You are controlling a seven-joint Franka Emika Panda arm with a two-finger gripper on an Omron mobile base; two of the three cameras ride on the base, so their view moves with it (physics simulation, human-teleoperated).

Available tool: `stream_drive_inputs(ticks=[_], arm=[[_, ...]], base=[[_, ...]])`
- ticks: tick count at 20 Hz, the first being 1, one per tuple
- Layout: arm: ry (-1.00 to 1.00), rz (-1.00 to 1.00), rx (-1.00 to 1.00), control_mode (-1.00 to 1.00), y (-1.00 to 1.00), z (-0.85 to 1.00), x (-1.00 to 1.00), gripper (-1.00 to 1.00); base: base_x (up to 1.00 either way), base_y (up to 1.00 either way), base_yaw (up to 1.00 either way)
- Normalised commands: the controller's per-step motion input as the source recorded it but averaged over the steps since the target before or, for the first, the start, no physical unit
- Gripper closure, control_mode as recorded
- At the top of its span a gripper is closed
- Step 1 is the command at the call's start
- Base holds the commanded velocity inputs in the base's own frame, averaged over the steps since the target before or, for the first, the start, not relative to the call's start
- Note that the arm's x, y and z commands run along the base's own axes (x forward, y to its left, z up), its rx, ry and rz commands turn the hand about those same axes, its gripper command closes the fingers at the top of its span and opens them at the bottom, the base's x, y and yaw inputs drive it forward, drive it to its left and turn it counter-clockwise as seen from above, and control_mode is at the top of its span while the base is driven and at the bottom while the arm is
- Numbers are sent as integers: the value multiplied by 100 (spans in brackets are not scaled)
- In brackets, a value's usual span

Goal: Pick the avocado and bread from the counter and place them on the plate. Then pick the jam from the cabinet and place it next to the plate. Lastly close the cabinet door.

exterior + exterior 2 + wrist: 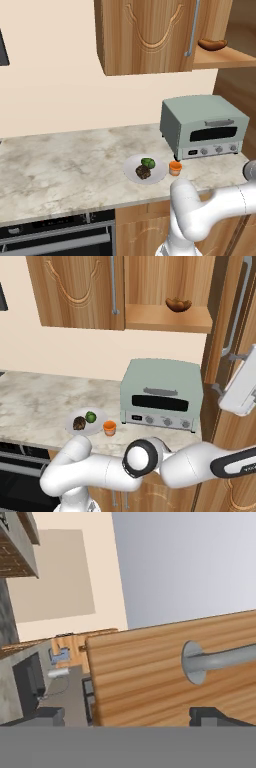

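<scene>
- Wooden cabinet door [175, 672] sits closest to the hand camera, its face just beyond the gripper [132, 717], with the silver bar handle [220, 659] and its round mount just past one dark fingertip [210, 714]. The fingers stand wide apart and hold nothing.
- Cabinet [165, 311]: its right side stands open, and a glossy orange-brown sausage-shaped thing [178, 304] lies on the shelf. The open door [235, 381] hangs at the right of the right base view, where the white hand [242, 388] is raised against it.
- Judged risk: closing is the step left, and a push placed near the handle mount could slip along the bar or catch a finger behind it, leaving the door ajar. A sweeping elbow could also clip things below.
- Toaster oven [205, 125] stands on the counter [60, 160] directly below the open shelf, nearest the arm's swing.
- Plate [157, 172] sits left of the oven.
- Avocado [148, 162] and bread [143, 172] rest on it, touching.
- Jam [175, 168] stands just beside the plate's right rim.
</scene>
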Motion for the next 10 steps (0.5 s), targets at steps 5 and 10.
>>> stream_drive_inputs(ticks=[5,10], arm=[[3,9,-2,-100,3,1,0,-100],[1,5,-3,-100,12,11,0,-100]], base=[[0,0,0],[0,0,0]])
